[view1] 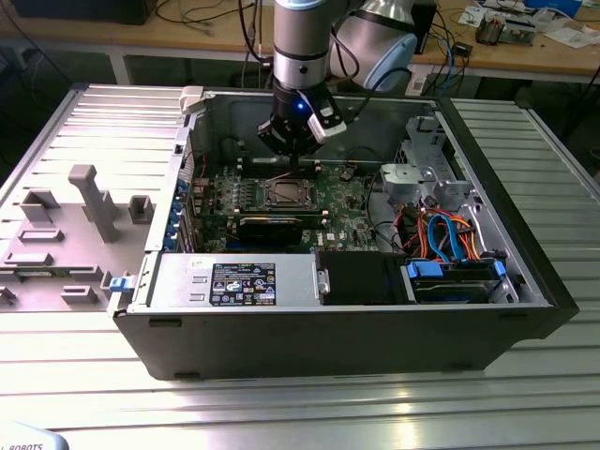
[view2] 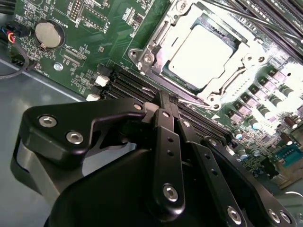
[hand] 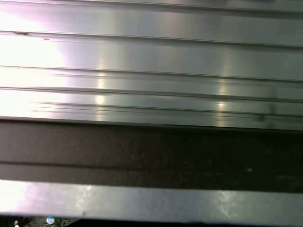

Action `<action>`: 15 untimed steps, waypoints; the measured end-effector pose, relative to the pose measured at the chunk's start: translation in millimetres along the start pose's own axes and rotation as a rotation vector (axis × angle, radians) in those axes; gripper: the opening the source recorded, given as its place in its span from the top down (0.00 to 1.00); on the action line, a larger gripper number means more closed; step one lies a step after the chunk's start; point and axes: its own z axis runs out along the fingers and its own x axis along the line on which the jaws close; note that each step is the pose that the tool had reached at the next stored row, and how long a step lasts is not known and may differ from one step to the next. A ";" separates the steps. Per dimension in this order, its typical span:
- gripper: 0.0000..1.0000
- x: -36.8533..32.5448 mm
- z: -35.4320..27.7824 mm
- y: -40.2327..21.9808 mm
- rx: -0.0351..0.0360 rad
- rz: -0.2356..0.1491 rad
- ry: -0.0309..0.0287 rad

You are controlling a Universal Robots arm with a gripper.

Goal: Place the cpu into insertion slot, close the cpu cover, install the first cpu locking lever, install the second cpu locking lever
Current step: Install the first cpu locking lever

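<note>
A: Cpu (view2: 201, 52): where does it lie?

B: Flat in the slot (view2: 156, 71), silvery top up. In the second wrist view the cover (view2: 241, 59) lies down around it, the chip showing through the square window.

A: And the claw (view2: 166, 101)?

B: Just beside the socket, not over it. Its fingers (view2: 169, 142) are clenched together into one narrow tip, with nothing between them. That tip sits at the socket's edge, over the black memory slots (view2: 128, 85) that run alongside, close to a thin lever (view2: 187, 97) along that side of the frame.

A: Touching the lever?

B: I cannot tell. The tip comes right up to it, but contact is hidden by the fingers themselves.

A: What does the exterior view give?

B: The arm (view1: 300, 42) comes straight down into the open case (view1: 375, 337), which lies on its side on a ribbed metal table (view1: 281, 412). The claw (view1: 293, 161) hangs just above the far edge of the socket (view1: 284, 194), near the middle of the green board (view1: 342, 211). A long black card (view1: 272, 225) lies on the near side of the socket, apart from the claw.

A: Anything else close by?

B: A round coin cell (view2: 46, 34) on the board, well apart from the chip. The first wrist view shows ribbed metal (hand: 151, 71) and a dark band (hand: 151, 156).
</note>
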 end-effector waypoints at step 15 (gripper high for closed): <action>0.89 -4.6 4.8 -0.4 0.0000 0.000 0.0000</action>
